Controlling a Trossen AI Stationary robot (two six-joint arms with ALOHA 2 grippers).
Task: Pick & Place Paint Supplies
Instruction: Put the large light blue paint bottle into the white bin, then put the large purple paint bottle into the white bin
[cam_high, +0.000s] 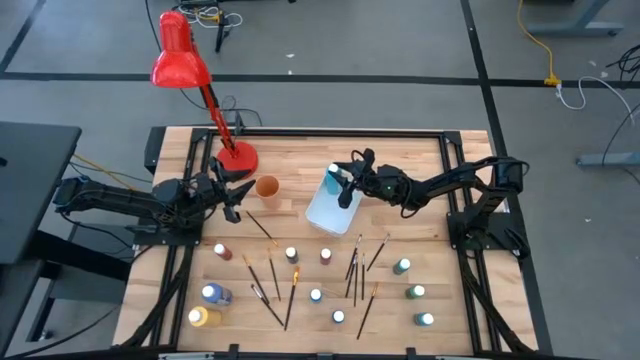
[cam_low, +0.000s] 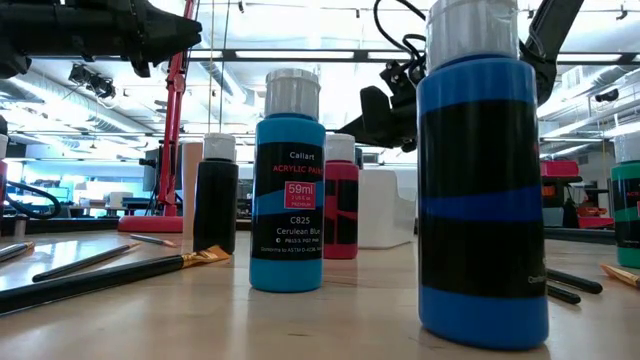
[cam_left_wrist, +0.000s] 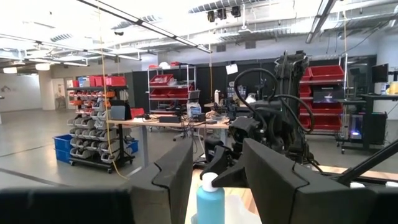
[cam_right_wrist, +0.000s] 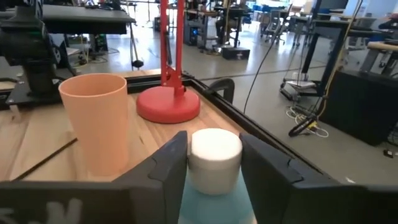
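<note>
My right hand has its fingers on both sides of a light blue paint bottle over the white bin, to drop it in.

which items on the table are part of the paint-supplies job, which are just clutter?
Job:
- paint bottles standing across the near half of the table
- brushes lying among them
- light-blue bottle between the right gripper's fingers, over the white bin

Just there:
- red desk lamp
- orange cup
- left gripper, idle near the cup

White-capped paint bottles upright among scattered thin brushes
</note>
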